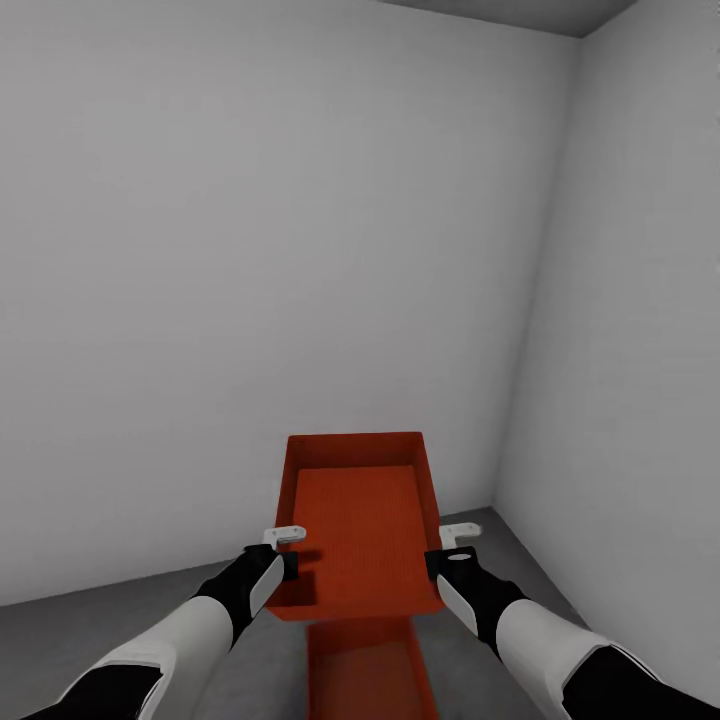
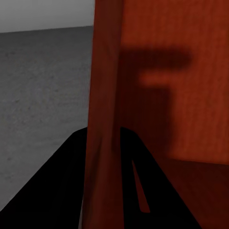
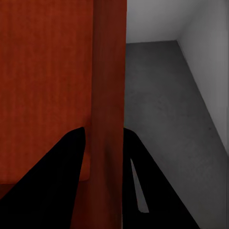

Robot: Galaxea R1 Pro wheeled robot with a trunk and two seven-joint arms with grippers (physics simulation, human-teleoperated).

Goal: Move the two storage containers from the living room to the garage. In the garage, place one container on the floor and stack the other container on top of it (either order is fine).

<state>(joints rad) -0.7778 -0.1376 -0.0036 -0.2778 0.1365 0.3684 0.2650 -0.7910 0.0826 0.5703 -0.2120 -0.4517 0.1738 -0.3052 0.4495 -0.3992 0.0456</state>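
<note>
I hold one orange-red storage container (image 1: 358, 530) in the air between both arms. My left gripper (image 1: 287, 562) is shut on its left side wall (image 2: 102, 95), one dark finger on each face. On the opposite wall (image 3: 109, 86) my right gripper (image 1: 438, 560) is shut the same way. Directly below, the second storage container (image 1: 368, 672) lies on the dark grey garage floor (image 1: 90, 635), partly hidden by the held one. In the wrist views my left gripper (image 2: 102, 143) and right gripper (image 3: 105, 138) each straddle a thin wall.
Plain pale grey walls meet in a corner (image 1: 505, 430) ahead and to the right. The right wall (image 1: 640, 350) stands close to my right arm. Bare floor (image 3: 167, 109) stretches to the left and right of the containers.
</note>
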